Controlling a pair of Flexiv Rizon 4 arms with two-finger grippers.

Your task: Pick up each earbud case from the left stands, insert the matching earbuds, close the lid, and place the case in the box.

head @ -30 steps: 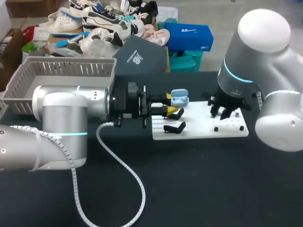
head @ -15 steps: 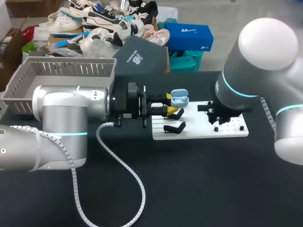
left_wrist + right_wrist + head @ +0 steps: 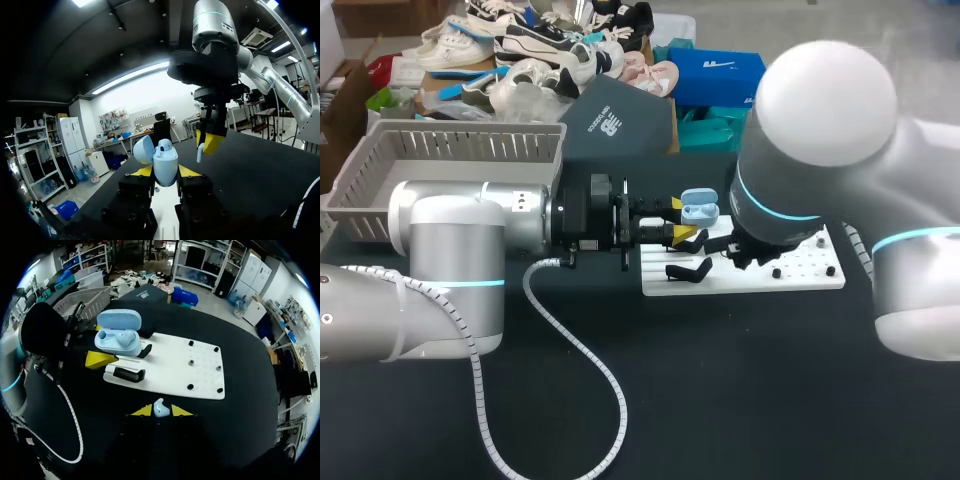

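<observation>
- Head view, nearest edge: cable [image 3: 570,350] loops over the tabletop [image 3: 740,400], at 6 o'clock of the left arm. No part in the task.
- Left tool [image 3: 680,219] is clenched on the earbud case [image 3: 699,209], a finger each side, lid open. It hasn't budged in the last sec. Case is off its stand, held above the left end of the white board [image 3: 800,278].
- Black stands [image 3: 689,268] sit at 6 o'clock of the case. The ones I can see look bare.
- Change: 1 s ago the right arm was over the peg holes at the board's right end. It has since swung across toward 9 o'clock. Right tool [image 3: 209,141] is now approx at 4 o'clock of the case, near but apart.
- Right wrist view: right tool is grasping a small pale-blue earbud [image 3: 159,408] between its yellow tips. In the left wrist view it hangs ahead of the case, off to one side, not over the wells yet.
- My read: bud pick is done, insert step just starting. Next it needs lining up over the open well, then a gentle push down. Risk: tiny part, may tilt or slip. Lid close and drop-off not yet done.
- Farthest: grey box [image 3: 380,160] at 10 o'clock of the case, beyond the left arm. That's the case's last stop.
</observation>
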